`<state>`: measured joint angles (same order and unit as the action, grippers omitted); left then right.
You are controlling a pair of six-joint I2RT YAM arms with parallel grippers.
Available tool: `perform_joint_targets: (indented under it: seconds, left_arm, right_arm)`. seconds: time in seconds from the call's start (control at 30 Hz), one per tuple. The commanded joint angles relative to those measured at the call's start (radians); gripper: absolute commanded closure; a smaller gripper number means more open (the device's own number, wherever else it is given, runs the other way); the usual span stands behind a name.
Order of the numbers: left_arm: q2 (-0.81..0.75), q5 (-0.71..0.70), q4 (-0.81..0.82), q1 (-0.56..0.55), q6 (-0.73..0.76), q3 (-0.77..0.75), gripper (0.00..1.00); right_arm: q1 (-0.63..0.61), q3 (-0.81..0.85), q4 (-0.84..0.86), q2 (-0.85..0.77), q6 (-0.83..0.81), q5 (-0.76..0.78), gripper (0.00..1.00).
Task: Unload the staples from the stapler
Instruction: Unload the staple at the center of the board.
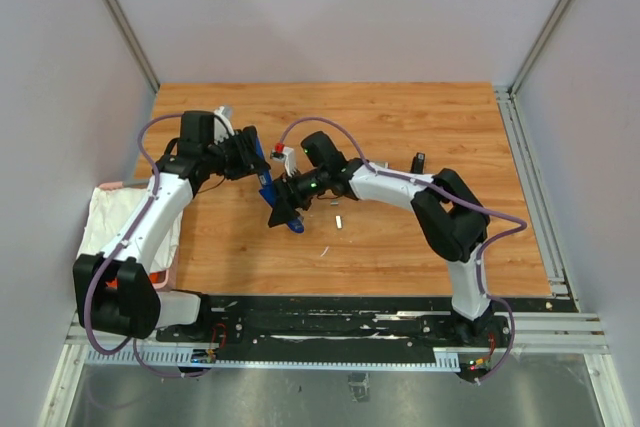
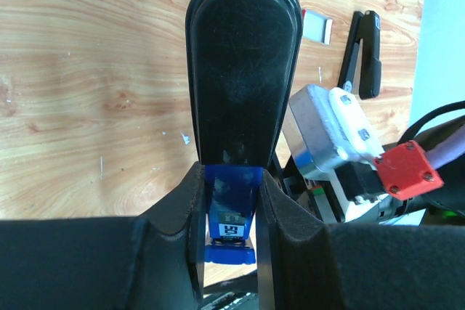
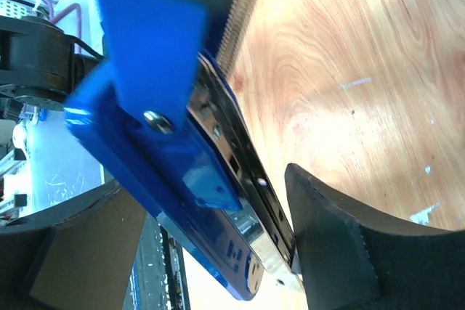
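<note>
Clamped with the left gripper (image 2: 231, 208) on the blue stapler (image 3: 167, 157), tilted over the wooden table (image 1: 400, 117). Spread wide with the right gripper (image 3: 211, 252) astride its chrome magazine rail (image 3: 240, 172), perhaps grazing it. Running lengthwise from left gripper down to right, free end nearer the right arm (image 1: 440, 207). Still in the open magazine: the staples (image 1: 338, 219), one short bar.

Left arm (image 1: 150, 209) reached forward and inward; left claw (image 2: 231, 205) clamped tight. Right arm (image 1: 400, 187) folded at elbow, stretched leftward; right claw (image 3: 211, 194) fingers stood wide apart. Claws close together.
</note>
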<state>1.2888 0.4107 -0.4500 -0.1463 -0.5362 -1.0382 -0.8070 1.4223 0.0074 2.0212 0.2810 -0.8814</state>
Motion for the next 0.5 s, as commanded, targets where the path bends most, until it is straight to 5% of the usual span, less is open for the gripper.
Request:
perform_joint_targets:
  seconds: [0.0, 0.17, 0.3, 0.47]
  left_arm:
    - [-0.028, -0.022, 0.072, 0.002, 0.0, -0.018, 1.0]
    - [-0.024, -0.062, 0.058, 0.004, 0.016, -0.024, 1.0]
    - [-0.012, -0.095, 0.049, 0.005, 0.023, -0.026, 1.0]
    - [-0.011, -0.118, 0.041, 0.011, 0.029, -0.03, 1.0]
  right_arm:
    - [0.0, -0.062, 0.032, -0.072, 0.027, 0.047, 0.26]
    - [0.0, -0.112, -0.026, -0.129, -0.072, 0.13, 0.33]
    - [0.0, -0.106, -0.068, -0.13, -0.111, 0.124, 0.72]
    - [0.0, -0.103, -0.071, -0.117, -0.113, 0.112, 0.47]
